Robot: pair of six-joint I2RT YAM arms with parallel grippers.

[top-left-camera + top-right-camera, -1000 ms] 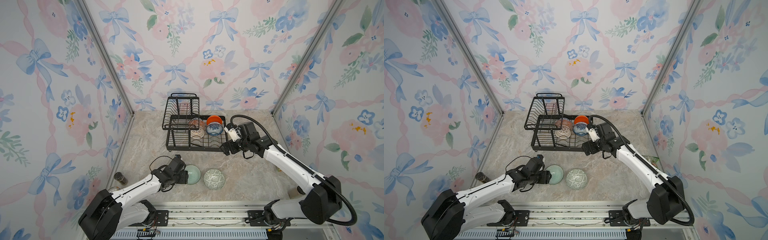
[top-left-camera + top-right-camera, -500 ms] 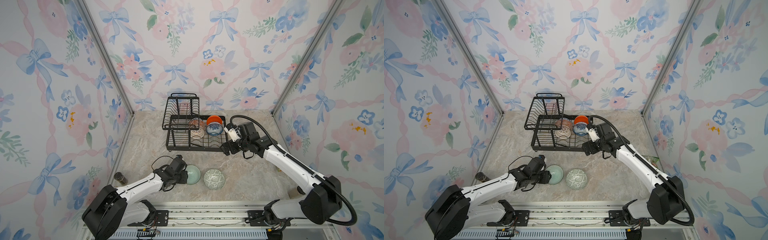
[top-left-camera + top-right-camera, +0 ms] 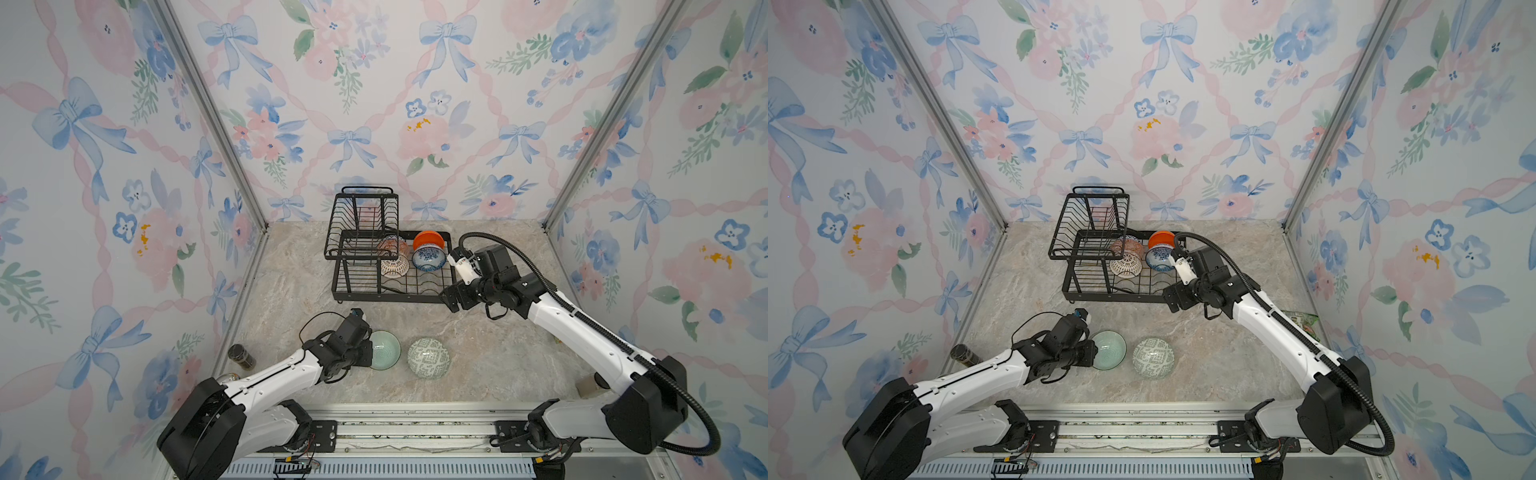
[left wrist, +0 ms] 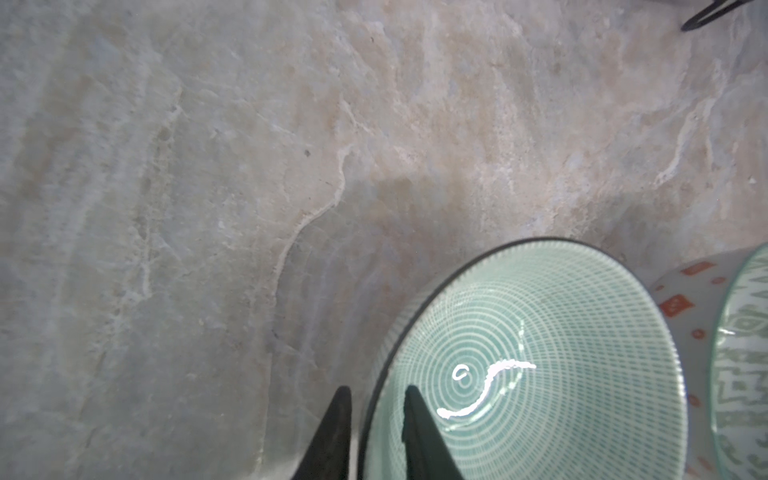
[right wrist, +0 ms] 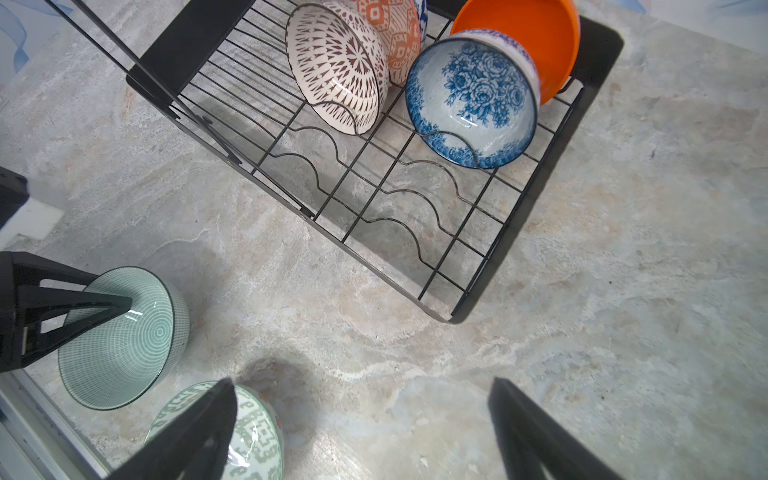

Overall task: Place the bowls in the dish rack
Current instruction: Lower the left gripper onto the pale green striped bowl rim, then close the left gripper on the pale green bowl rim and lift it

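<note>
Left wrist view shows the left fingers [image 4: 332, 436] close together with the rim of the pale mint bowl [image 4: 540, 353] between them. One finger is inside the bowl and one is outside, so they look pinched on the rim. The bowl sits on the table [image 4: 208, 208] with its open side up, as far as I can tell. It is just beside the grey-green patterned bowl [image 3: 429, 358] and well apart from the dish rack [image 5: 183, 45]. A bowl is round, so it has no long side; what matters is which way the open side points. Four bowls are already in the low tray of the rack: the white bowl with brown lattice [image 5: 336, 70], the red-orange patterned bowl [image 5: 399, 37], the blue flower bowl [image 5: 473, 99] and the plain orange bowl [image 5: 536, 37]. They stand on their edges in the wire slots, with their open sides facing the front of the rack. I think the step now is picking up the mint bowl. Next it needs to be lifted, carried to the rack, tipped onto its edge like the others and set in one of the free front slots. The thin rim could slip, so a slow lift seems best. The right fingers [image 5: 536, 432] are wide apart and hold nothing, hanging over the table near the rack's front corner.
</note>
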